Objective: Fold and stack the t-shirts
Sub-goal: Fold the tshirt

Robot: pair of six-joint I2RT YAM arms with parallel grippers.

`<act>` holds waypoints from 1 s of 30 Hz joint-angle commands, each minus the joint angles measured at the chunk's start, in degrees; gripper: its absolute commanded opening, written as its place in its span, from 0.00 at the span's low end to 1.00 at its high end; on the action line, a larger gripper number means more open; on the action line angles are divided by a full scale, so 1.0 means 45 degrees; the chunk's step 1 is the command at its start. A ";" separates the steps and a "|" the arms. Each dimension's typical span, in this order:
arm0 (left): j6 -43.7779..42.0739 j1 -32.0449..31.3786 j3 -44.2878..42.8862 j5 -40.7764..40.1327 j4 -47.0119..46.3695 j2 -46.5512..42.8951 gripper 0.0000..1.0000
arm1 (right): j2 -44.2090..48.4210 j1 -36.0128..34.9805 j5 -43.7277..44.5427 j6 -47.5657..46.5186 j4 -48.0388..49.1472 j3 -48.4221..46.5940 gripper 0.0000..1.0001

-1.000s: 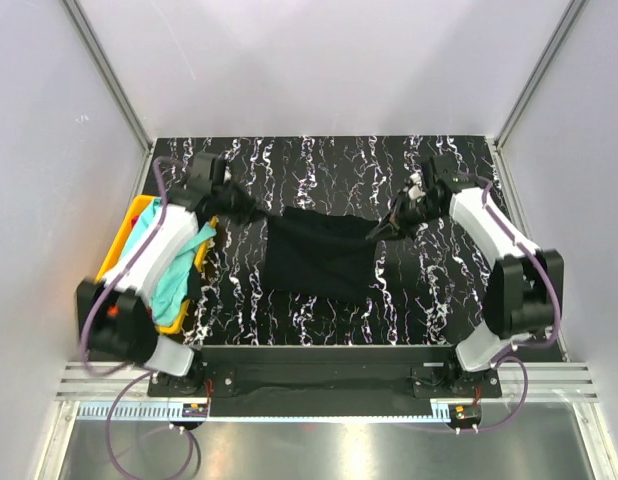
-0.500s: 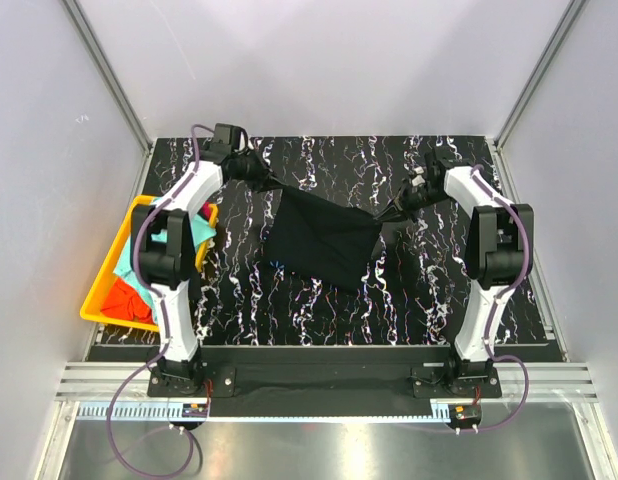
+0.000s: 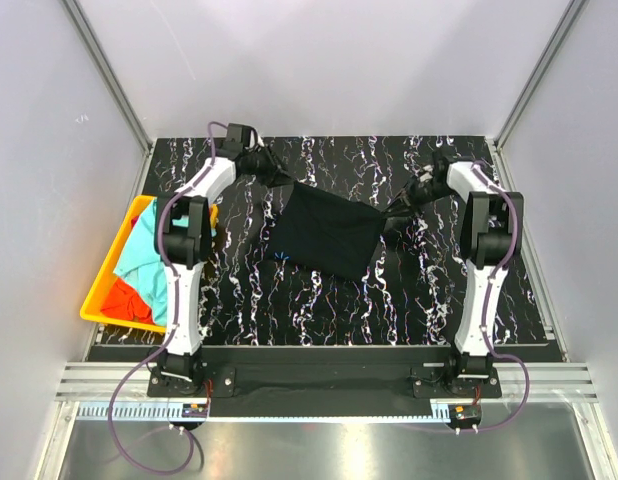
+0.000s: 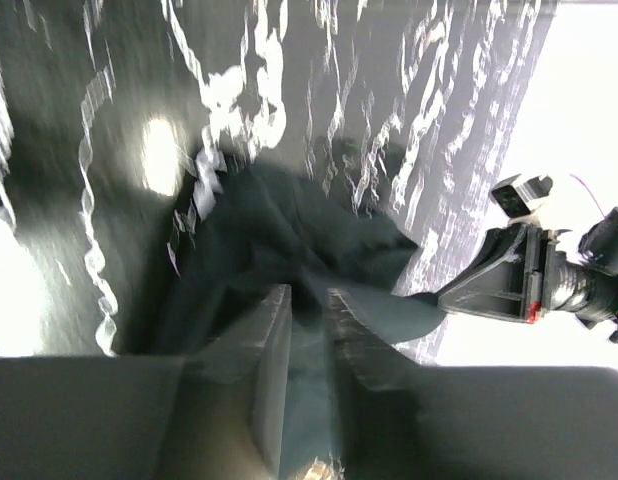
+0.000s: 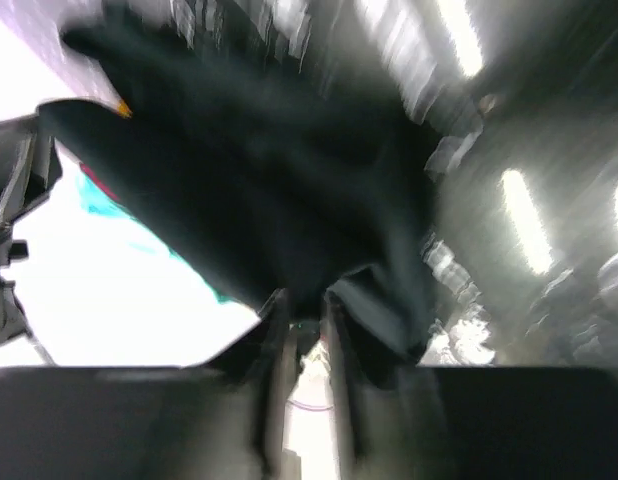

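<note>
Nearest the arm bases, at the left edge of the counter [image 3: 409,290], the yellow bin [image 3: 109,318] holds the turquoise t-shirt [image 3: 144,250] and the orange-red t-shirt [image 3: 124,298], well apart from both claws.

Farther in, over the middle of the counter, the black t-shirt [image 3: 324,235] hangs as a slanted sheet. Its long axis runs from far-left to right, strung between the two claws, with its lower edge sagging toward the near side.

The relation that matters is this span. The shirt lies to the right of and nearer than the left claw [image 3: 272,172], and to the left of and nearer than the right claw [image 3: 401,208]. Neither arm is closer to it, since each sits at one upper corner.

In the left wrist view, cloth fills the narrow gap between the fingers [image 4: 274,340], and the left claw is starting to loosen its hold on the black t-shirt's corner. In the right wrist view, cloth bunches over the fingertips [image 5: 341,320], and that claw too is only starting to loosen its hold.

My judgement is that laying the shirt flat depends on both corners coming down level, with the span kept taut along that far-left-to-right line.
</note>
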State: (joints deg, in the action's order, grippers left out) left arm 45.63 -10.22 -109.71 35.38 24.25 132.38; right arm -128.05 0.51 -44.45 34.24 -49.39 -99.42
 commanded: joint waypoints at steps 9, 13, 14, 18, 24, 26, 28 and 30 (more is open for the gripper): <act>-0.3710 0.0181 0.0775 -0.1845 -0.0897 -0.2596 0.51 | -0.1412 0.1390 0.2906 -0.3211 -0.2893 -0.6037 0.71; -0.4513 0.0083 0.3632 -0.1397 -0.0897 -0.4336 0.52 | 0.1086 0.0961 0.2476 -0.3118 -0.1222 -0.1928 0.76; -0.4650 0.0064 0.4160 -0.1222 -0.0974 -0.4784 0.52 | 0.2097 0.0805 0.2436 -0.2962 -0.0788 -0.1196 0.77; -0.5352 -0.0053 0.6350 -0.0459 -0.1383 -0.5568 0.52 | 0.3649 -0.0654 0.1520 -0.2025 0.0875 0.1658 0.71; -0.5687 -0.0112 0.8323 0.0126 -0.2769 -0.5628 0.52 | 0.4548 -0.1696 0.1342 -0.2099 0.1951 0.4512 0.75; -0.5376 -0.0112 0.8753 0.0379 -0.2986 -0.5472 0.51 | 0.4841 -0.1735 0.1477 -0.2276 0.2010 0.5040 0.75; -0.5160 -0.0112 0.9066 0.0459 -0.3006 -0.5335 0.50 | 0.4958 -0.1716 0.1634 -0.2413 0.2029 0.5391 0.75; -0.4711 -0.0190 0.9846 0.0634 -0.3375 -0.5567 0.50 | 0.4979 -0.1735 0.1849 -0.2414 0.2049 0.5568 0.75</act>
State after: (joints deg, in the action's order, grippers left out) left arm 22.85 -10.74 -68.38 34.92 14.83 108.27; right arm -109.75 -7.79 -37.06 24.43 -42.92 -74.83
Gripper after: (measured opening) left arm 0.503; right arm 0.744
